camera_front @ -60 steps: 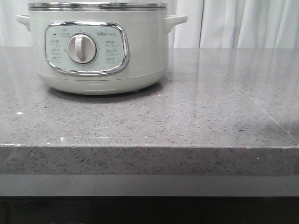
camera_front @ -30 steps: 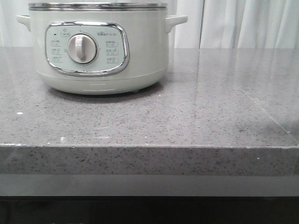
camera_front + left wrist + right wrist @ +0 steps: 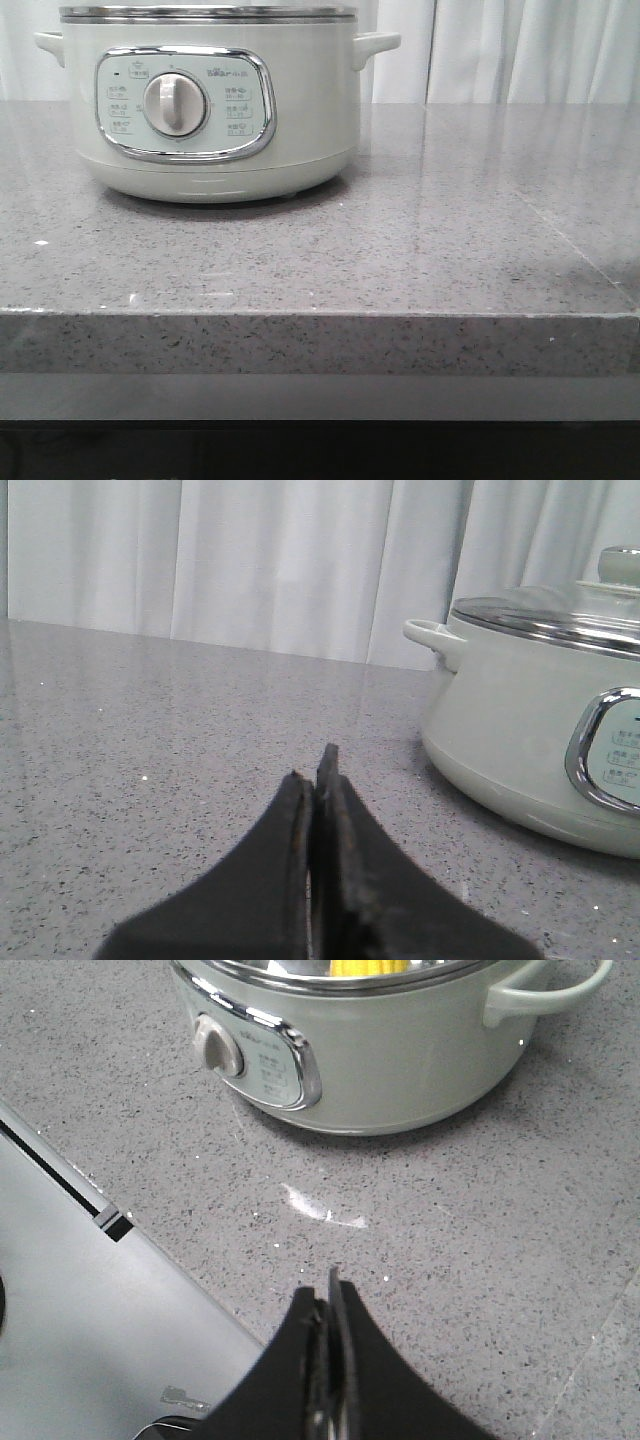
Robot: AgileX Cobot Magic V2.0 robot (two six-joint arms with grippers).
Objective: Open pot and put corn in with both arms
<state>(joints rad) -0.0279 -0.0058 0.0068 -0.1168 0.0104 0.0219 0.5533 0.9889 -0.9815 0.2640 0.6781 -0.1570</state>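
pot [image 3: 210, 100] unmoved — both tools closed.

The front camera sits low, near desk [image 3: 420, 250] height, facing forward at the pot [image 3: 210, 100] from close range. The left wrist camera looks level across the desk from beside the pot. The right wrist camera looks steeply down from higher up. All three views share the pot and surrounding desk.
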